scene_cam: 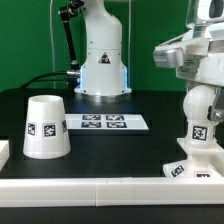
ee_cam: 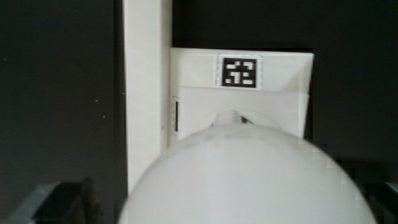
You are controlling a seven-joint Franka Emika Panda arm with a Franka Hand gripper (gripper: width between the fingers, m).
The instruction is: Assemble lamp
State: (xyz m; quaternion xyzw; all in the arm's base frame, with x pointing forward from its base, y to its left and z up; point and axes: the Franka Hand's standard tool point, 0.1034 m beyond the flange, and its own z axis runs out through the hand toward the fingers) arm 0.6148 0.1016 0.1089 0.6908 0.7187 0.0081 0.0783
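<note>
Hand (scene_cam: 200, 88) open around bulb (scene_cam: 199, 118), which stands upright on base (scene_cam: 190, 168) near tabletop's (scene_cam: 110, 150) front edge. Rigid, light, smooth plastic, likely slippery; open jaws around rounded head.

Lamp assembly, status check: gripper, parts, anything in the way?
Gripper around the bulb, jaws open. Bulb upright over the base, contact not visible. Shade apart at exterior view's left, beside the marker board. Nothing in the way.

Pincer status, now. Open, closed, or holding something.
Pincer: open around the bulb, which stands upright on the square base. In the wrist view the bulb's round head fills the foreground and the fingertips show at the lower corners.
</note>
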